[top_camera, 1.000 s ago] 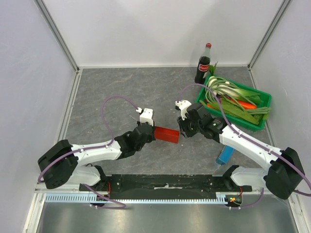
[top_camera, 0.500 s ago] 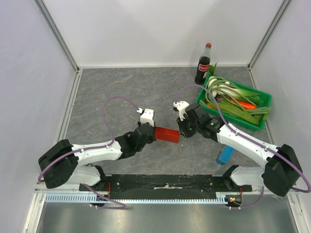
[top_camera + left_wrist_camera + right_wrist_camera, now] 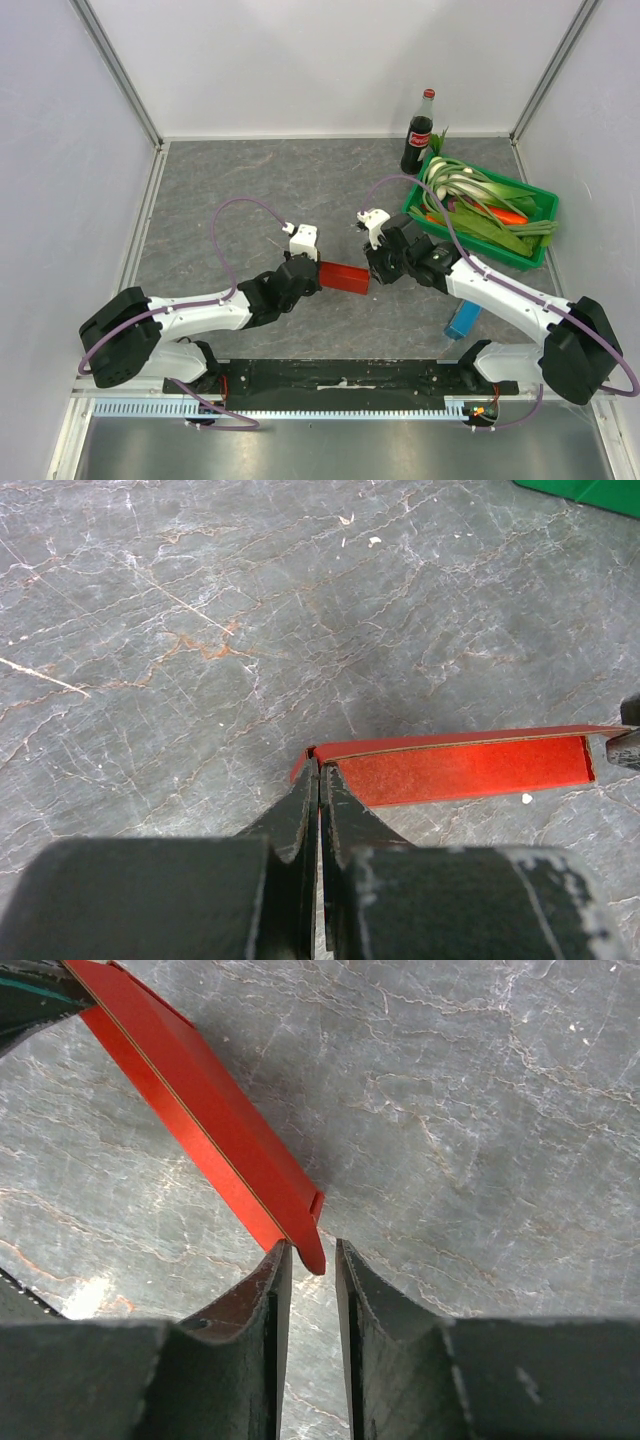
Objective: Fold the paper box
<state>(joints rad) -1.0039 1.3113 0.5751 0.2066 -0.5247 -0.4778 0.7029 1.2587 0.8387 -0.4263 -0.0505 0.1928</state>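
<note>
A: Top external: fixed, high behind both arm bases, looking down over the whole grey marbled stone-look table [image 3: 250, 180]. The far view.
B: Left wrist: very close, sighting along the black-fingered left gripper [image 3: 320, 780] onto the tabletop. Right wrist likewise, over the black-fingered right gripper [image 3: 312, 1255].
A: Overlap?
B: All three share the bright red thin cardboard paper box [image 3: 343, 278] near table centre. The wrist views face it from opposite ends.
</note>
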